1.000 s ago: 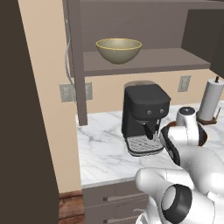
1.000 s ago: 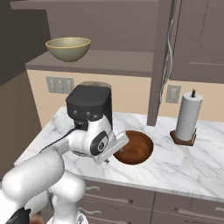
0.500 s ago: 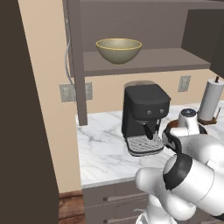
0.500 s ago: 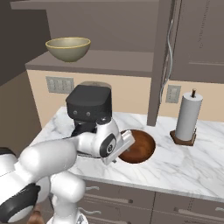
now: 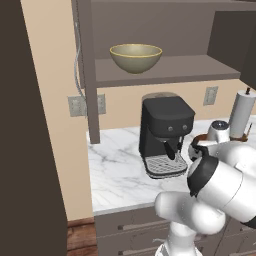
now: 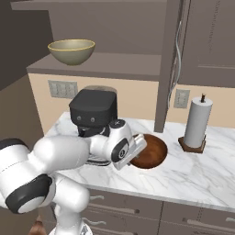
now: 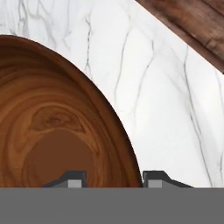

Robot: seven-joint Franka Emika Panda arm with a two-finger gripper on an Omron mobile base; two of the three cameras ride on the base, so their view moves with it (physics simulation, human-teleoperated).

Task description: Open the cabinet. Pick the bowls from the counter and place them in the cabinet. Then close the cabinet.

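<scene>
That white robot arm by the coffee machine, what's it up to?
It is putting bowls away. The pale olive-yellow bowl already sits on the shelf of the open dark cabinet. The hand is now down at the glossy reddish-brown wooden bowl on the white marble counter, its fingertips straddling the rim, one inside, one outside.

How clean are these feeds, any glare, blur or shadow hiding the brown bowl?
Right base view: sharp, flat even lighting, no glare; the arm hides the left edge of the brown bowl. Left base view: equally sharp, but the arm blocks nearly all of that bowl. Hand view: crisp wood grain, no blur, soft shading inside the bowl, white marble counter evenly lit.
</scene>
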